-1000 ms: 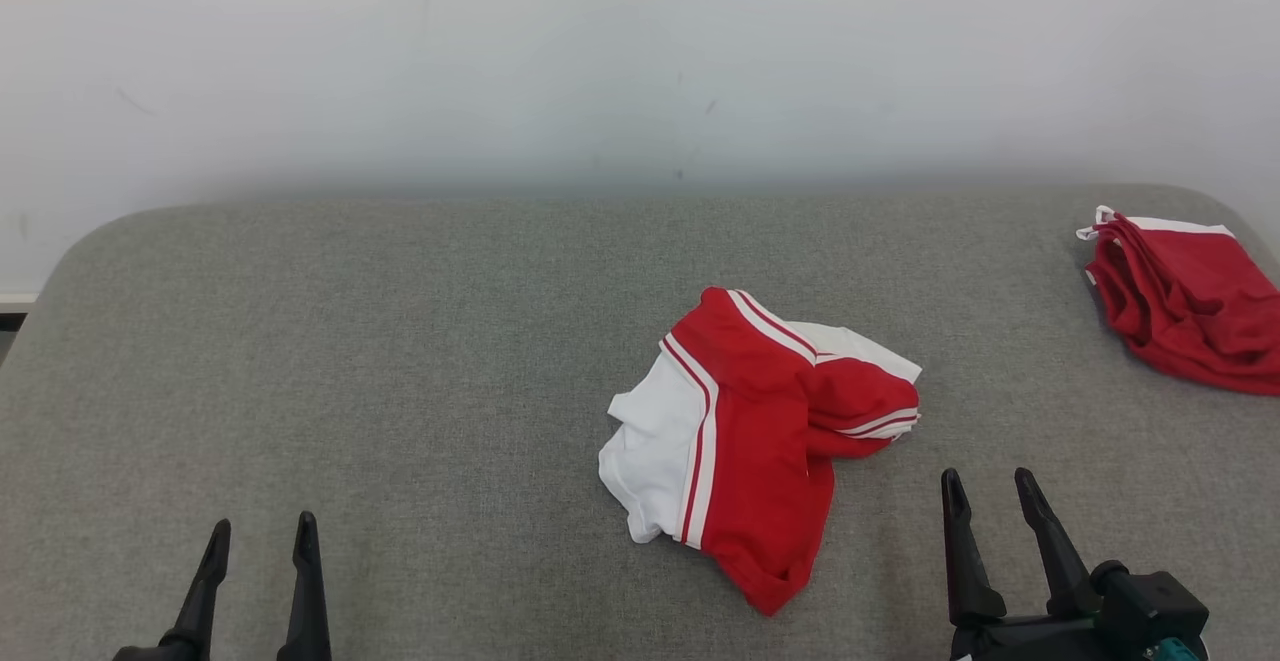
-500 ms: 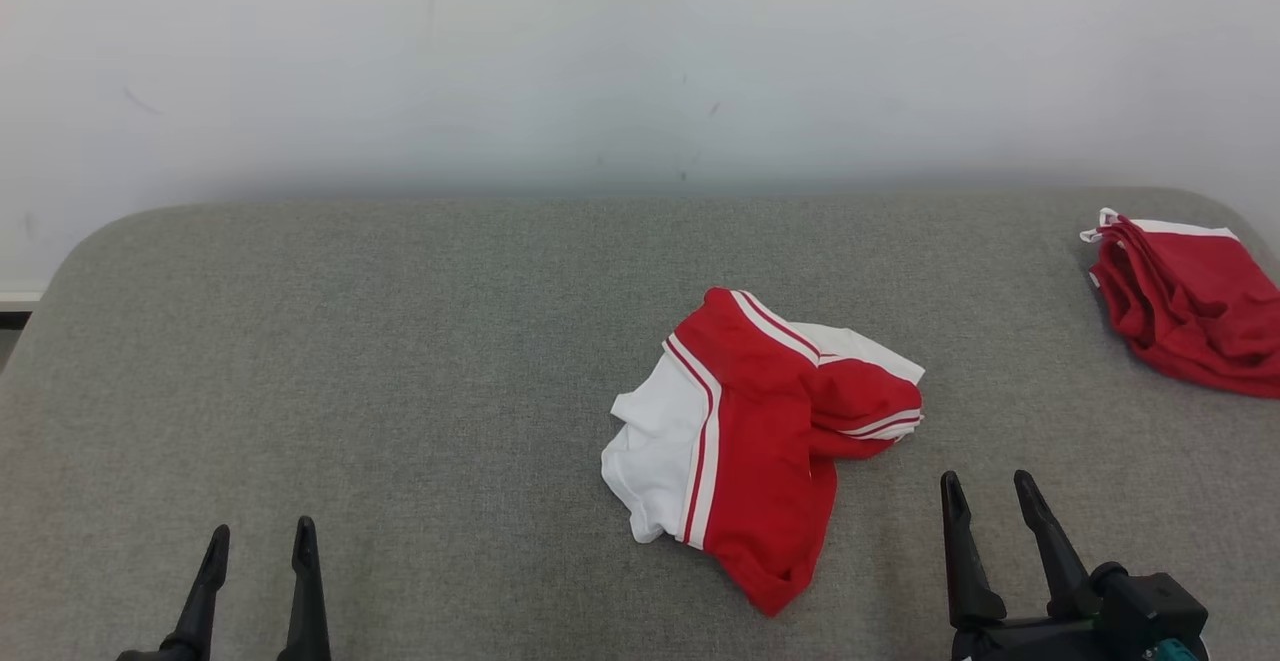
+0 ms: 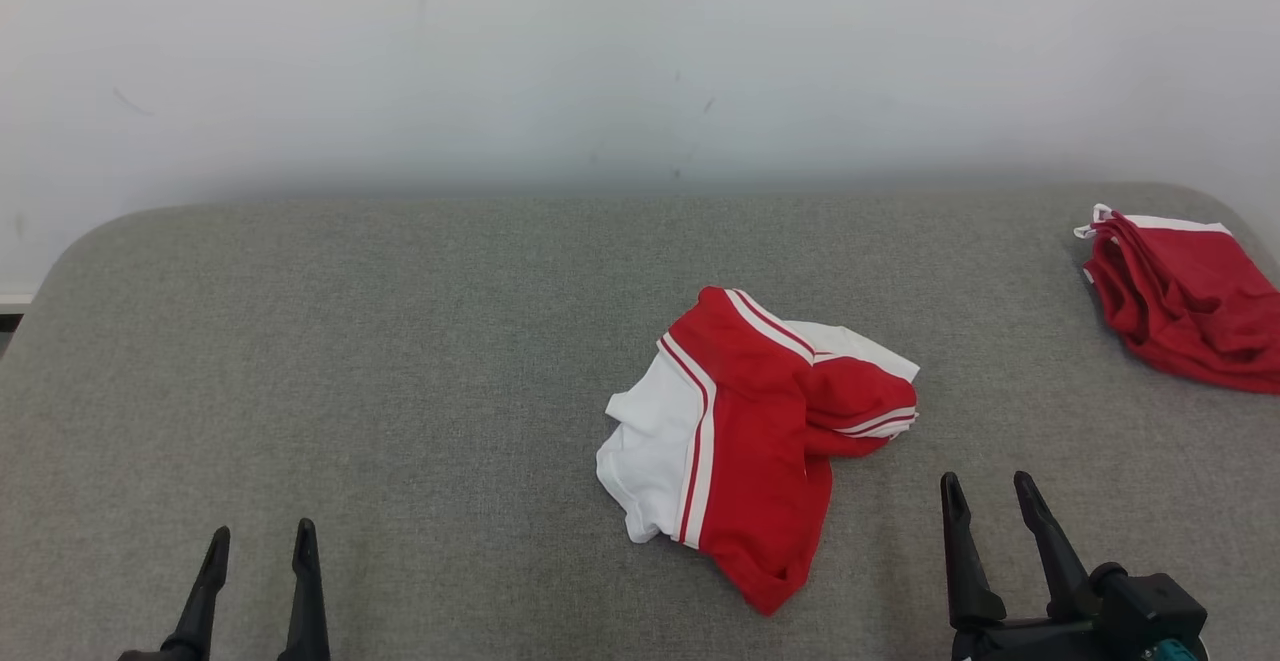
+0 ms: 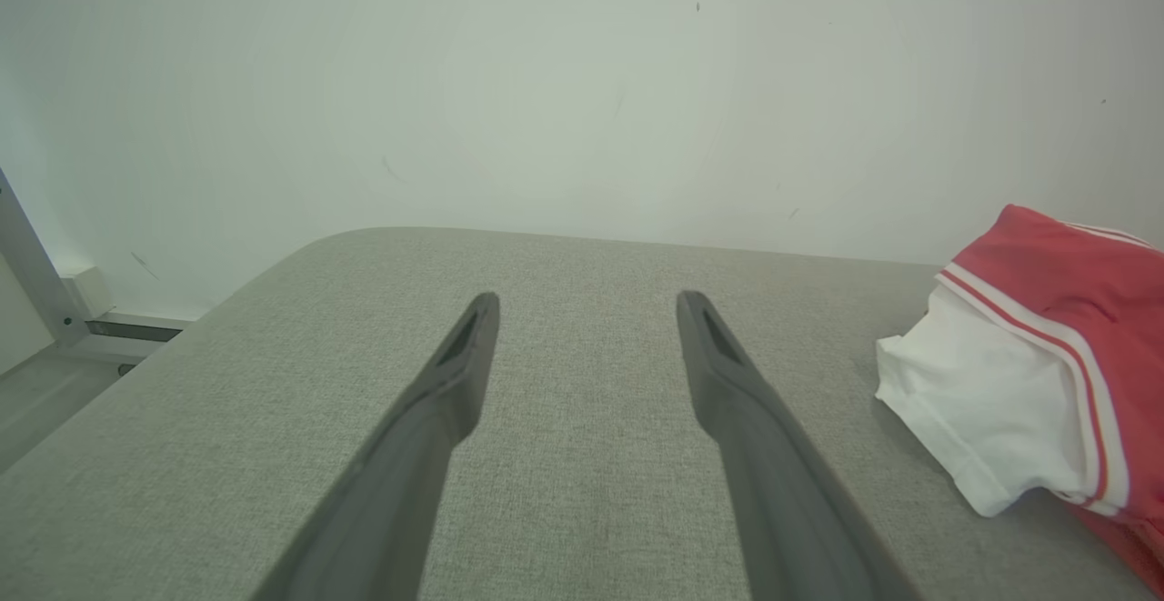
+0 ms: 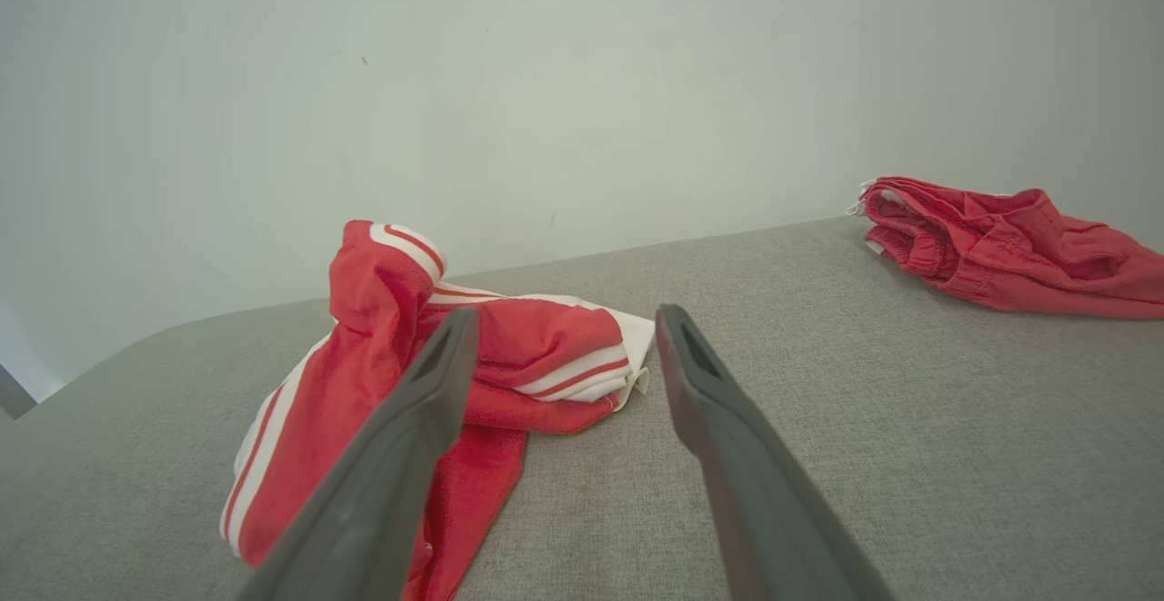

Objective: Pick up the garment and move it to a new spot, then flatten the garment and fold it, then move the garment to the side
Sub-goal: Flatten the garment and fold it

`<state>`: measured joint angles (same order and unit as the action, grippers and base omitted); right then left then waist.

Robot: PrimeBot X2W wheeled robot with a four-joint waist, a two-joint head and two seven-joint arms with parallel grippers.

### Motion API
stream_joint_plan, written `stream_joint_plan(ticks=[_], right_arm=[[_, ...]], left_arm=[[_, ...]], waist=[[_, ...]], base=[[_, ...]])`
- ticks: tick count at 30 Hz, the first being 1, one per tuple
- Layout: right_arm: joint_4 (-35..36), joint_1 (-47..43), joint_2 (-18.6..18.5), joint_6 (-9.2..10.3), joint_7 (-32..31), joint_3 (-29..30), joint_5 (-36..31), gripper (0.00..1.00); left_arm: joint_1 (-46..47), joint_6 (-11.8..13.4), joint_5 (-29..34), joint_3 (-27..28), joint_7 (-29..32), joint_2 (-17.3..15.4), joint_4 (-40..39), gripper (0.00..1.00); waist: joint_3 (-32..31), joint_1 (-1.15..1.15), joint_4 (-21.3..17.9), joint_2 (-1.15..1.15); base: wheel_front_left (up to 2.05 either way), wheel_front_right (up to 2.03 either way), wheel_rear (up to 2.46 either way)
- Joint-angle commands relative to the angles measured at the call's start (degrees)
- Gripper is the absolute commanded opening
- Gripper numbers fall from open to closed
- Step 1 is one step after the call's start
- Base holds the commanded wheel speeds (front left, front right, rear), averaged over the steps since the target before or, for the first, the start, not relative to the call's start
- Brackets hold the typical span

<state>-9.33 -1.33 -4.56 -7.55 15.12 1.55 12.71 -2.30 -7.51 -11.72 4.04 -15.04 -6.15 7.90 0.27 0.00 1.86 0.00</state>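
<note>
The garment (image 3: pixel 750 441), red w/ a white panel and stripes, lies crumpled on the grey bench (image 3: pixel 350 341), a bit right of centre. It is bunched, not spread, so prob. no step is done yet. Its long axis goes approx. near-to-far: one red corner points to the robot, the striped band is at the far end, the white part is left, and a folded red lobe is right. The right claw (image 3: pixel 985 483) waits just beside it, released and empty, prob. the one to grasp. The left claw (image 3: pixel 262 531) is well apart, also released. A second red cloth (image 3: pixel 1180 311) lies at the far right edge
</note>
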Motion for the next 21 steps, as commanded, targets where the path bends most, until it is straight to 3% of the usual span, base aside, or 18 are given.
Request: stream_joint_plan(ticks=[1,11,21], right_arm=[[-0.08,-0.02,-0.01,0.15,0.01,-0.01,-0.28,1.0],[-0.01,0.57,0.07,0.15,0.01,-0.59,0.08,1.0],[0.12,2.24,0.4,0.15,0.01,-0.96,0.38,1.0]], left_arm=[[-0.03,0.05,-0.13,0.03,-0.19,-0.13,0.18,1.0],[3.1,0.05,-0.72,-0.79,-0.19,-0.87,1.17,1.0],[13.49,0.05,-2.68,-9.18,-0.19,-3.99,5.57,1.0]], waist=[[-0.06,0.0,-0.08,0.0],[0.75,0.0,-1.39,0.0],[4.49,0.0,-5.44,0.0]], base=[[0.0,0.0,0.0],[0.0,0.0,0.0],[0.0,0.0,0.0]])
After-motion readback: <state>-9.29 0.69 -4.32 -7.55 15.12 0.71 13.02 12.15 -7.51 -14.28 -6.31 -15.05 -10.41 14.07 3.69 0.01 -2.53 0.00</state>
